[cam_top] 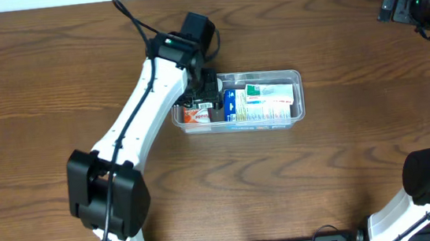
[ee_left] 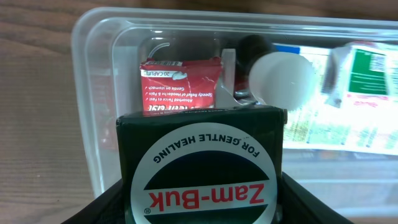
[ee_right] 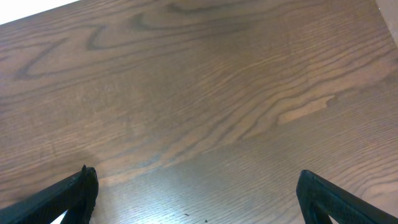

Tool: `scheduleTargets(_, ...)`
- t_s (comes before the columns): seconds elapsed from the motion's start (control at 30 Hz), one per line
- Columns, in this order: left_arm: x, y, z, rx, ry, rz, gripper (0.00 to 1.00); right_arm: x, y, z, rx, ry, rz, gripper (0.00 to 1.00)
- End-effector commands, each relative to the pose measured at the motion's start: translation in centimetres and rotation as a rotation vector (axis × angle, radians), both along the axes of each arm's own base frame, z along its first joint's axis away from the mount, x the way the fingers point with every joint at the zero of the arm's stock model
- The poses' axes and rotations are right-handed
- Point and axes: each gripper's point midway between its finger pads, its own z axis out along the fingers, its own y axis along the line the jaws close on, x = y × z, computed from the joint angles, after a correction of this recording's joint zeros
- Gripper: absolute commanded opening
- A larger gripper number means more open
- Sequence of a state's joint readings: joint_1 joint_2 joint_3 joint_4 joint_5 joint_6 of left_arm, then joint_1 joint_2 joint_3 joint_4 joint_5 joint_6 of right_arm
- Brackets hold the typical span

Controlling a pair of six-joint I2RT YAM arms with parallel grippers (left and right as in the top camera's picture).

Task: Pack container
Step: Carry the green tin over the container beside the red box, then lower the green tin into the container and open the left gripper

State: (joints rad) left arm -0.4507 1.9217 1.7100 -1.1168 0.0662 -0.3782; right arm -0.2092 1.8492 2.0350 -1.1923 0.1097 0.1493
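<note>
The container (cam_top: 298, 97) is a clear plastic tub at mid-table; its rounded rim (ee_left: 84, 93) shows in the left wrist view. My left gripper (cam_top: 201, 98) is over its left end, shut on a dark green Zam-Buk box (ee_left: 202, 162) held between the fingers (ee_left: 99, 208). Inside lie a red packet (ee_left: 180, 84), a white-capped bottle (ee_left: 280, 78) and a green-and-white box (cam_top: 268, 93). My right gripper (cam_top: 393, 0) is far off at the table's back right, open, with only bare wood between its fingertips (ee_right: 74, 193).
A blue-and-white carton (cam_top: 233, 107) lies in the middle of the tub beside the other packs. Brown wooden tabletop (cam_top: 346, 171) surrounds the tub on all sides. The left arm (cam_top: 136, 120) stretches diagonally from the front left.
</note>
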Motion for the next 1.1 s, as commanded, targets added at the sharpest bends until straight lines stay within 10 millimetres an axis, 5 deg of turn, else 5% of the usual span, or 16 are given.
scheduleTargets(0.0,0.2,0.7,-1.0,0.042,0.010,0.033,0.59,-0.1,-0.4,0.1,0.000,-0.003,-0.019,0.99)
scheduleTargets(0.57,0.2,1.4,-4.3,0.075,0.001,0.057,0.59,0.0,-0.4,0.1,0.000,-0.003,-0.019,0.99)
scheduleTargets(1.07,0.1,1.4,-4.7,0.077,0.004,0.057,0.68,0.0,-0.4,0.1,0.000,-0.003,-0.019,0.99)
